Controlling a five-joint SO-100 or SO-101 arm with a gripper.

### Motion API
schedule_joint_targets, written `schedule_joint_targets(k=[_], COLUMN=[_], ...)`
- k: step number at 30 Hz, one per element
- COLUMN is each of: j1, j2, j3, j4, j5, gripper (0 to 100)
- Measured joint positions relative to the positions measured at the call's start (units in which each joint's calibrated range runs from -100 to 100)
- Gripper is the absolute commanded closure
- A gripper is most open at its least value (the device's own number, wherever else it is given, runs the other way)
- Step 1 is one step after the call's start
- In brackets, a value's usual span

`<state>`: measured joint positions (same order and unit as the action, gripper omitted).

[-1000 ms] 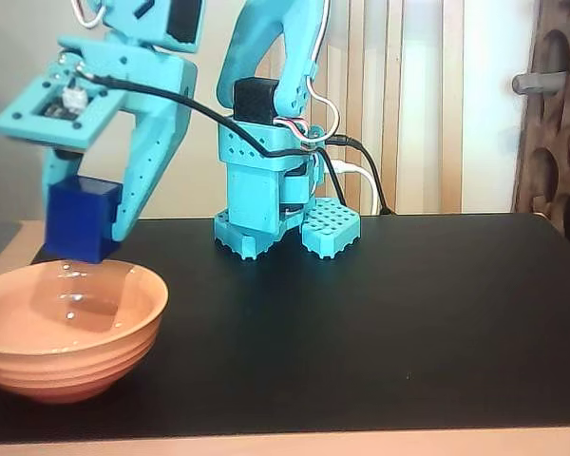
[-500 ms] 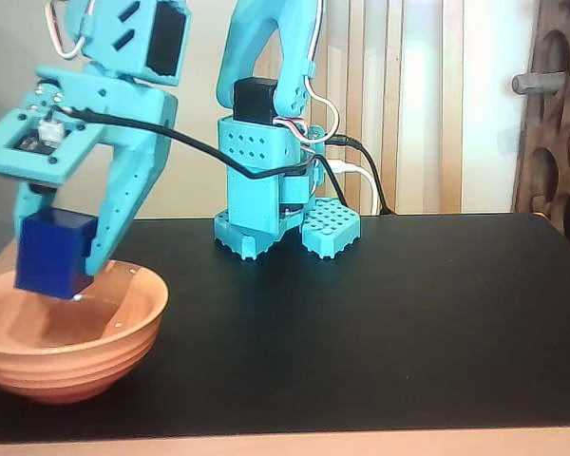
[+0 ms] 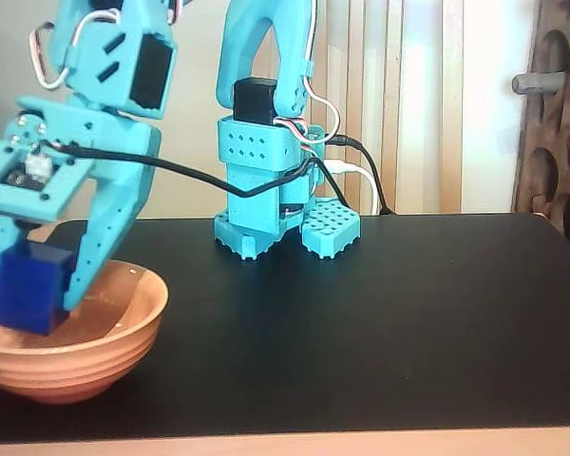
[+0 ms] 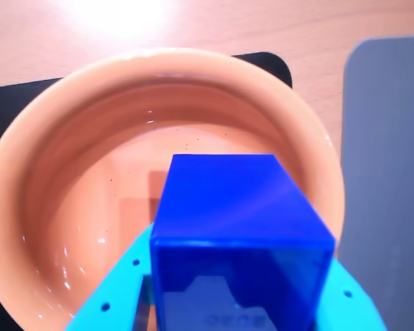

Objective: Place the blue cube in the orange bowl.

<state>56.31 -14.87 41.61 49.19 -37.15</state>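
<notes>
A: The gripper (image 3: pixel 33 294) is clamped on the blue cube (image 3: pixel 27 288), one turquoise finger (image 3: pixel 100 237) pressed flat against the cube's right face in the fixed view.

B: And the other finger?

A: Mostly hidden behind the cube there. In the wrist view both turquoise fingers flank the blue cube (image 4: pixel 238 241) at the bottom edge, one on each side, tight against it.

B: Where does the cube sit against the orange bowl (image 3: pixel 114 328)?

A: Over it, at the left part of the bowl in the fixed view. Its lower edge is still just above the near rim line, so it hangs over the bowl's opening. I cannot tell whether it touches the inner wall.

B: What does the wrist view add?

A: It looks straight down past the cube into the orange bowl (image 4: pixel 69 179). The glossy inside shows a dim reflection of the cube on the bottom.

B: What does the bowl stand on?

A: A black mat (image 3: pixel 389 323) on a light wooden table (image 4: pixel 214 34). The arm's base (image 3: pixel 266 214) stands at the back of the mat, well apart from the bowl, with black and white cables (image 3: pixel 356 171) trailing beside it.
</notes>
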Motion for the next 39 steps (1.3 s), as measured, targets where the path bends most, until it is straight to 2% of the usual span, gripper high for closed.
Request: schedule_joint_targets(k=[13, 39], j1=[-6.8, -3.5], j2=[2.3, 2.3], j3=[-0.6, -0.6], j4=[0.0, 0.0], j5=[0.1, 0.1], gripper=[86, 86])
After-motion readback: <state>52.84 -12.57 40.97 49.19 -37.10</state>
